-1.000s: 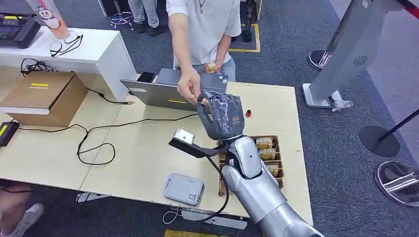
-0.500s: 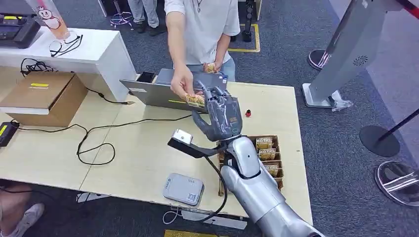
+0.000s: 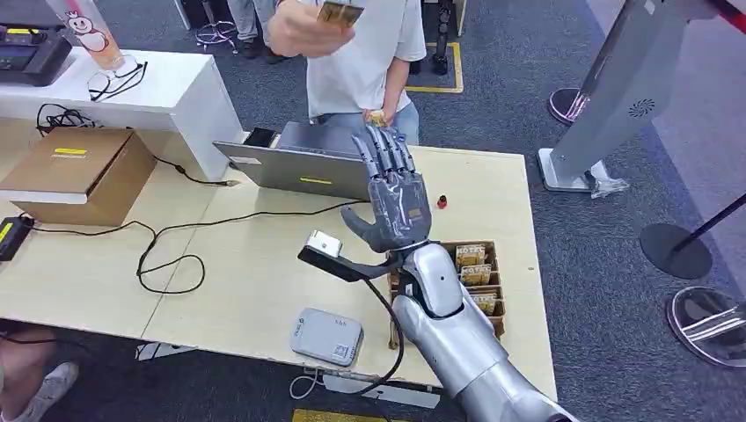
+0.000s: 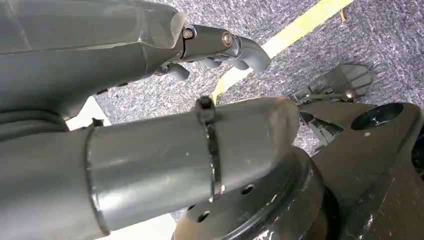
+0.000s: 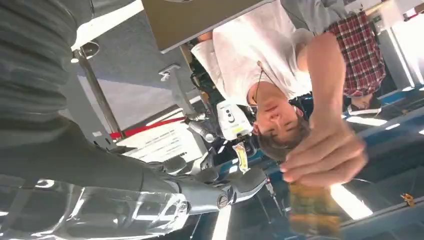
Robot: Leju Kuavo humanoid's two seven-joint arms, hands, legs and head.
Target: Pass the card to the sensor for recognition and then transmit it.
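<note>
My right hand is raised above the table's far side with its fingers spread and nothing in it. A person across the table holds the yellowish card high in their own hand, well above and beyond my hand. In the right wrist view the card is a blur under the person's fingers, apart from my right fingertips. The grey flat sensor box lies near the table's front edge. My left hand hangs over the carpet, holding nothing, fingers loosely bent.
A wooden tray of more cards sits by my right forearm. A half-open laptop, a black cable, a small red item and a cardboard box are on the table. A white counter stands at the far left.
The person took the card out of my right hand's fingers and lifted it up and away. My right hand's fingers went from curled on the card to straightened and spread.
</note>
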